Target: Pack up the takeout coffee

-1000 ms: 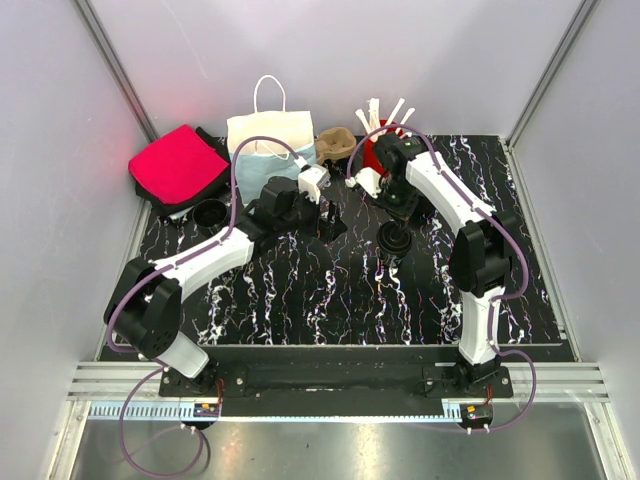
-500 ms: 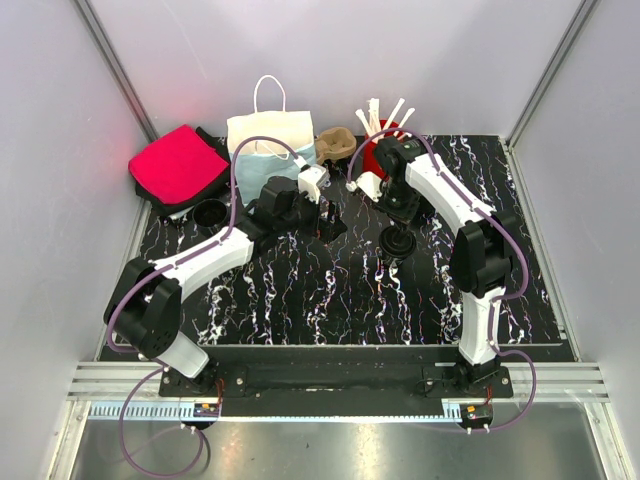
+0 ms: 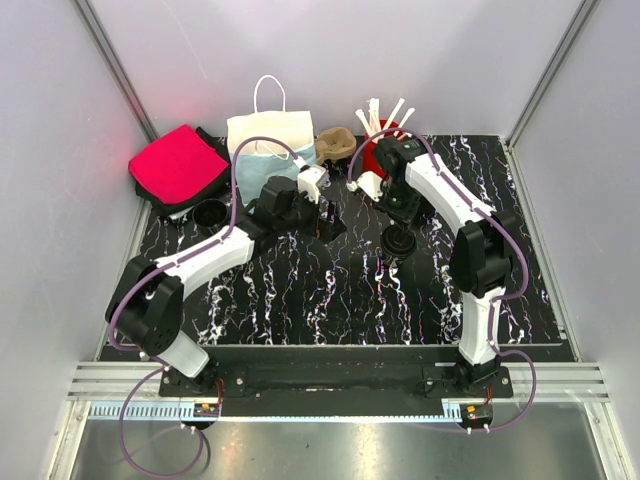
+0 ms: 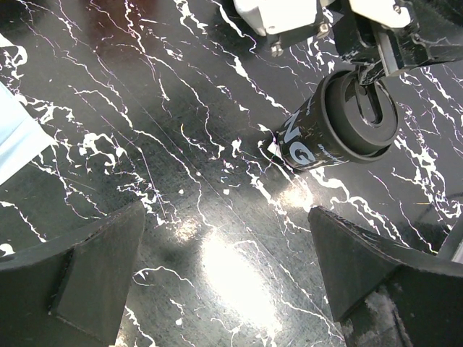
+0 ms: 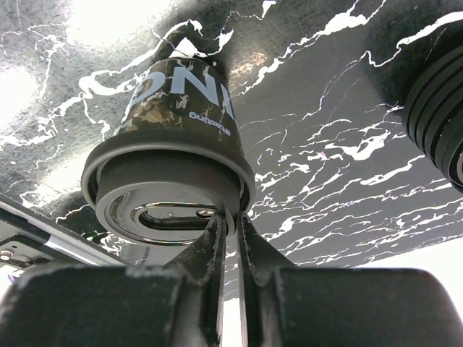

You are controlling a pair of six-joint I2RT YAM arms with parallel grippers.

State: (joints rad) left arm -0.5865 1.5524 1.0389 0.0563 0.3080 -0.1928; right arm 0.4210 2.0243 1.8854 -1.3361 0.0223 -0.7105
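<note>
The takeout coffee (image 3: 397, 241), a small black cup with a black lid, stands upright on the marbled black table (image 3: 330, 300). My right gripper (image 3: 399, 230) comes down on it from above. In the right wrist view its fingers (image 5: 217, 238) are nearly together across the lid rim, one inside the lid (image 5: 166, 210) and one outside, with a thin slit below. The left gripper (image 3: 335, 222) hovers a short way left of the cup, wide open and empty. In the left wrist view the cup (image 4: 318, 134) lies beyond the spread fingers (image 4: 79, 275).
At the back stand a white paper bag (image 3: 265, 135), a brown cup carrier (image 3: 335, 143) and a red cup of stirrers (image 3: 380, 140). A red pouch (image 3: 178, 165) and a lidless black cup (image 3: 209, 212) sit at the left. Ribbed black lids (image 5: 438, 123) lie near the cup.
Both arms have shifted only slightly. The coffee cup stands in the same spot under the right gripper.
</note>
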